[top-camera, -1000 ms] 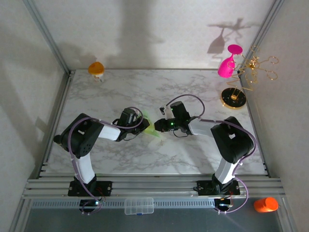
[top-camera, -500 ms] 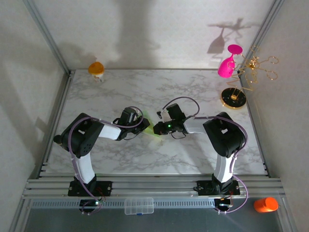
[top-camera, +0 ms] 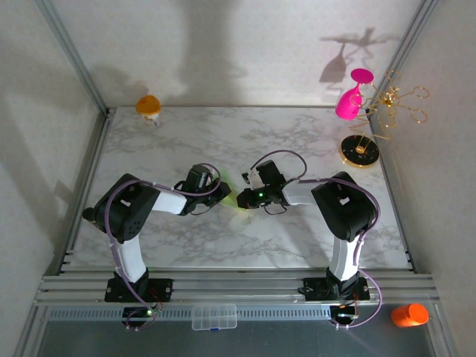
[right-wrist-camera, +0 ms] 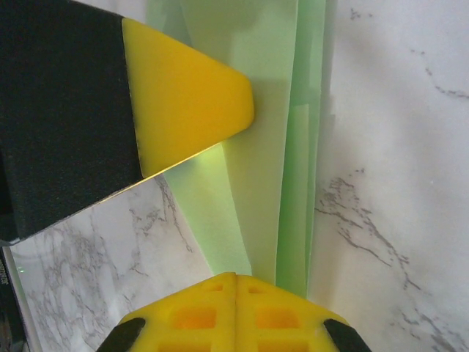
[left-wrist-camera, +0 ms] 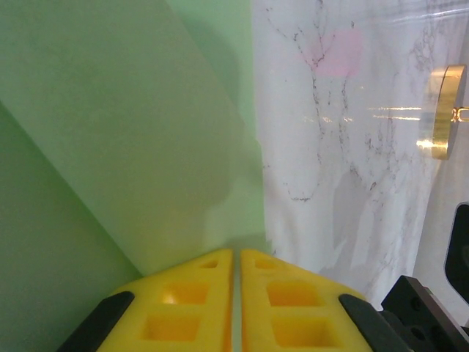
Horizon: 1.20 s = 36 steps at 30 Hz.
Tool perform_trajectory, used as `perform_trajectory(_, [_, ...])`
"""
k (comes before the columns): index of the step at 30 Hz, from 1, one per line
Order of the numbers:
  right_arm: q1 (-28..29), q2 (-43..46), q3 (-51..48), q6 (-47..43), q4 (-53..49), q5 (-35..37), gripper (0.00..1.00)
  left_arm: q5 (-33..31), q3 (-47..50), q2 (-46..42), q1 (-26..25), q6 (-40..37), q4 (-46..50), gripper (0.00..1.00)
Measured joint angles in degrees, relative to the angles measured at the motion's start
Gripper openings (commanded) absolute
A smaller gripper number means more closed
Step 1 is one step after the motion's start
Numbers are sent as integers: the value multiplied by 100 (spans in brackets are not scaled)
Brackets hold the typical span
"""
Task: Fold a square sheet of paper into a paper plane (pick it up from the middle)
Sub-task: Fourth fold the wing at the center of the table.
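Observation:
The pale green sheet of paper (top-camera: 232,195) lies mid-table, folded into long overlapping layers (right-wrist-camera: 264,147). Both grippers meet over it. My left gripper (top-camera: 225,190) is shut, its yellow fingertips (left-wrist-camera: 237,251) resting on the paper (left-wrist-camera: 132,132) near its right edge. In the right wrist view one left finger (right-wrist-camera: 183,110) lies flat on top of the paper. My right gripper (top-camera: 242,199) is shut too, its tips (right-wrist-camera: 236,276) touching the near end of the folded layers. Whether either gripper pinches the paper between its fingers cannot be told.
A gold round stand base (top-camera: 359,151) with a wire rack and a pink glass (top-camera: 347,103) stands at the back right. An orange object (top-camera: 148,105) sits at the back left. A clear box (top-camera: 214,316) and an orange item (top-camera: 409,314) lie by the front rail.
My right gripper moved down to the paper. The left arm barely moved.

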<state>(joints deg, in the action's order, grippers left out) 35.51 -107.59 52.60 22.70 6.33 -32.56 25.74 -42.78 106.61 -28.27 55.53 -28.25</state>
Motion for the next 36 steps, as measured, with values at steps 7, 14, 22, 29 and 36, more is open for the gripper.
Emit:
perform_trajectory(7, [0,133,2,-90,-146,136,8,-2,-186,0,-2,24,358,15])
perform_trajectory(14, [17,205,55,-197,-337,361,9,-17,-426,9,-13,111,789,20])
perform_trajectory(22, [164,205,236,-260,-511,610,9,-155,-713,44,-57,168,1316,21])
perform_trajectory(29, [188,205,310,-262,-638,745,9,-229,-852,76,-79,170,1550,21])
perform_trajectory(36, [188,153,372,-280,-796,898,8,-264,-890,81,-90,170,1635,20])
